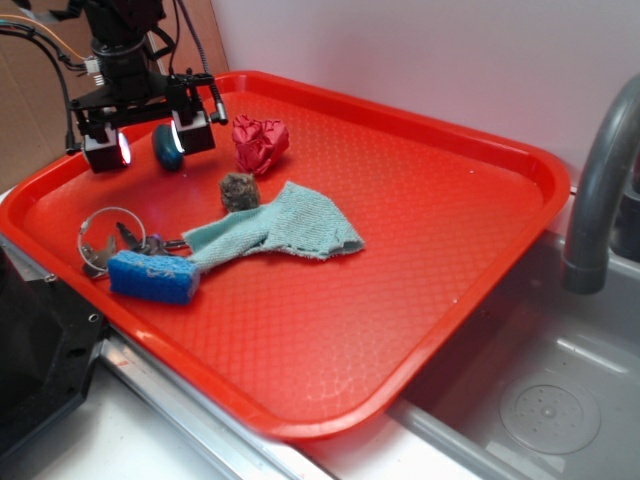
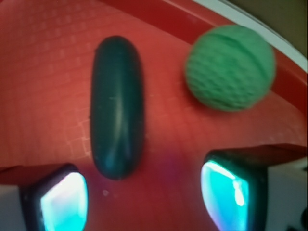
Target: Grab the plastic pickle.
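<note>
The tool (image 2: 144,199) hangs released above the plastic pickle (image 2: 117,107), beside a green ball (image 2: 230,68)

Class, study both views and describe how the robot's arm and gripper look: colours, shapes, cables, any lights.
The arm is black, with black cables and one orange wire running along its side. The gripper has a flat black crossbar carrying two blocky fingers with pale housings. Each finger's pad glows bluish-white in the exterior view and bright cyan in the wrist view. No markings are legible.
</note>
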`<action>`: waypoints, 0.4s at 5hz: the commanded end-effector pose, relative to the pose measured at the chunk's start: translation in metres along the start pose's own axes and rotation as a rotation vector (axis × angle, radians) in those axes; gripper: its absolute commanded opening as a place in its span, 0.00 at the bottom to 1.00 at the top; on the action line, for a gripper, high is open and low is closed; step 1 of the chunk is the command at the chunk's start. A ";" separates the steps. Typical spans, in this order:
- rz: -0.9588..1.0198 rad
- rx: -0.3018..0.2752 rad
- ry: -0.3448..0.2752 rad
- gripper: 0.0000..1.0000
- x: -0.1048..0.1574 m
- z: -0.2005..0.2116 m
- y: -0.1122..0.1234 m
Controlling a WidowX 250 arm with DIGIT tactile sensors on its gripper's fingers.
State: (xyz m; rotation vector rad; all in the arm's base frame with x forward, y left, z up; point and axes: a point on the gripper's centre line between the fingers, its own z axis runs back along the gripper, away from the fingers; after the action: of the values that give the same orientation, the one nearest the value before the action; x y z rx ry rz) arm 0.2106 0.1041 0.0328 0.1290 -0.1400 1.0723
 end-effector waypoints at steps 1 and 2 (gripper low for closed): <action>-0.085 0.011 0.032 1.00 0.002 -0.013 0.013; -0.100 0.024 0.046 1.00 0.010 -0.017 0.008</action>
State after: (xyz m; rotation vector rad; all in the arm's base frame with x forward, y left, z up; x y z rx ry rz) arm 0.2285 0.1092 0.0141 0.1279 -0.0963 0.9881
